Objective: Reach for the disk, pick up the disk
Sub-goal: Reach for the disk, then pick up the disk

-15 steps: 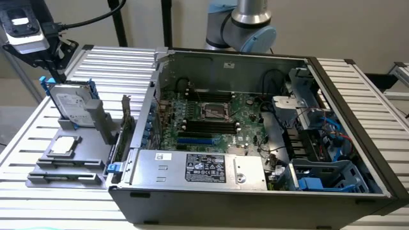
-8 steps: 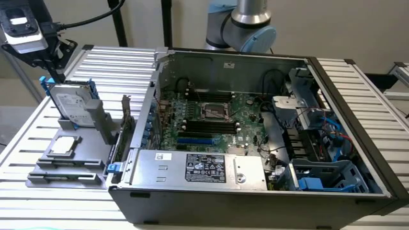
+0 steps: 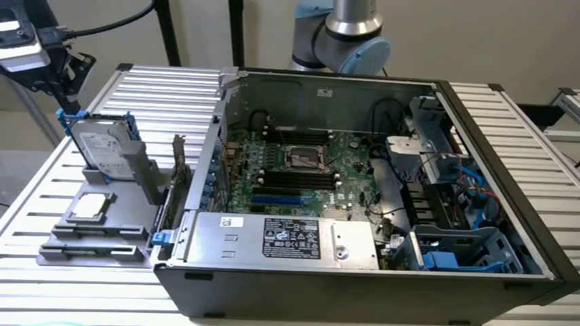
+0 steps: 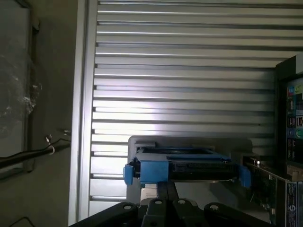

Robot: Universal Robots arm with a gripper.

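The disk point(image 3: 104, 146) stands on edge in a grey holder point(image 3: 113, 204) at the exterior view's left, outside the computer case. It is silver-grey with a white label and blue rails on both long sides. My gripper point(image 3: 67, 102) hangs just above the disk's upper corner on the exterior view's left, right at the blue rail. In the wrist view the disk point(image 4: 189, 168) is seen edge-on, its blue rails at both ends, with my gripper point(image 4: 165, 191) close in front of it. The disk still sits in the holder.
An open computer case point(image 3: 507, 224) with a motherboard point(image 3: 299, 166) and a grey power supply box point(image 3: 281, 238) takes up the middle and right. A small square silver chip point(image 3: 94, 206) lies on the holder's lower step. All rests on a slatted metal table point(image 3: 154, 88).
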